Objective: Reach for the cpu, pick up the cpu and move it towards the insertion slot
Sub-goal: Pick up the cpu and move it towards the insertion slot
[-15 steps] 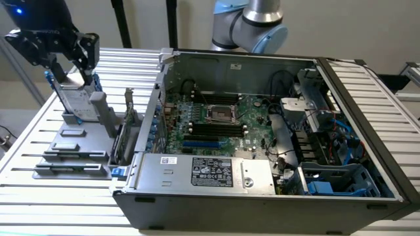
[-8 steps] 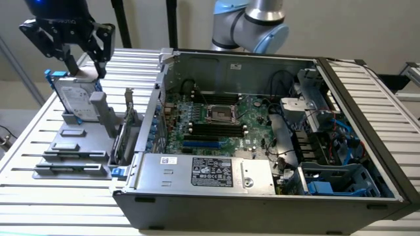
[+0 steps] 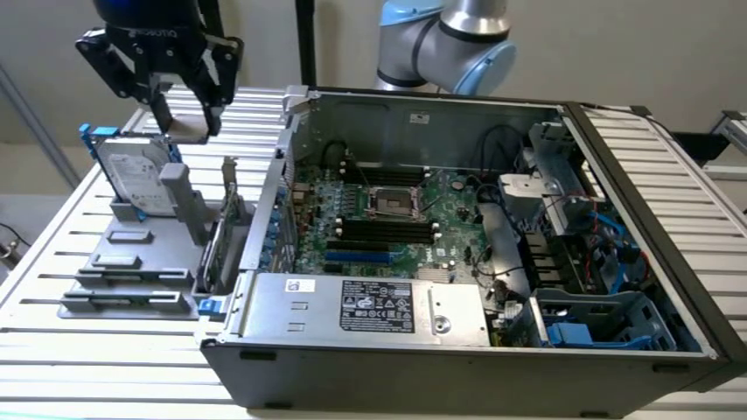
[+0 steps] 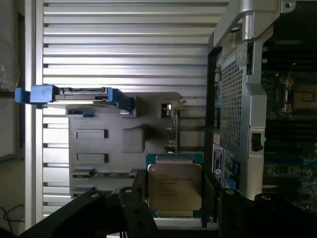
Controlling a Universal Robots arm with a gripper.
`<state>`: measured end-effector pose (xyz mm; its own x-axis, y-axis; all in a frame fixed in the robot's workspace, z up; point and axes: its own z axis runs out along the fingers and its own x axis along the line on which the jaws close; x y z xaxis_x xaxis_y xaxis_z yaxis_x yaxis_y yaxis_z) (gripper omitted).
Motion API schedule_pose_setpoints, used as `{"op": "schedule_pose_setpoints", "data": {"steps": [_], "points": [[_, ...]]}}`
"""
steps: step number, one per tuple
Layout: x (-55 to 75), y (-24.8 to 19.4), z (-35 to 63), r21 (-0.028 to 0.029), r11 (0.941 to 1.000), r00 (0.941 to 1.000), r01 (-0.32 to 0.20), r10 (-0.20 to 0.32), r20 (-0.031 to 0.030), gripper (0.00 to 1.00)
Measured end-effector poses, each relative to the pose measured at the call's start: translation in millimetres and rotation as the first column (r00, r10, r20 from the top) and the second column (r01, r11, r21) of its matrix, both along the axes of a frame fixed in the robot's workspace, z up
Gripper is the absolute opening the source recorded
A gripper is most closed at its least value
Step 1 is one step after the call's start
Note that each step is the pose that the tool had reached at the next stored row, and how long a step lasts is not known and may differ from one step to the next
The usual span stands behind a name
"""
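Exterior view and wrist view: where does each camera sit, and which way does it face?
Exterior view: off the arm, raised, looking down into the open computer case; the arm and end effector show.
Wrist view: on the wrist, looking down past the fingers at the gripped cpu, with a grey tray beyond it.
Shared: cpu, hard drive, insertion slot, computer case.

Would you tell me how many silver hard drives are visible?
1: the silver hard drive stands upright on the grey rack at the exterior view's left; the dark case may hide more.
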<state>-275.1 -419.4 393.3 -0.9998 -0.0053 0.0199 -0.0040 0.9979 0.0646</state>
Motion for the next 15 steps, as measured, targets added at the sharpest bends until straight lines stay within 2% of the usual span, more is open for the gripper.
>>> {"op": "schedule_pose_setpoints", "data": {"steps": [15], "points": [[68.2, 2.1, 5.2, 0.0031, 1.0, 1.0, 0.0, 0.0, 0.0001, 0.55]]}}
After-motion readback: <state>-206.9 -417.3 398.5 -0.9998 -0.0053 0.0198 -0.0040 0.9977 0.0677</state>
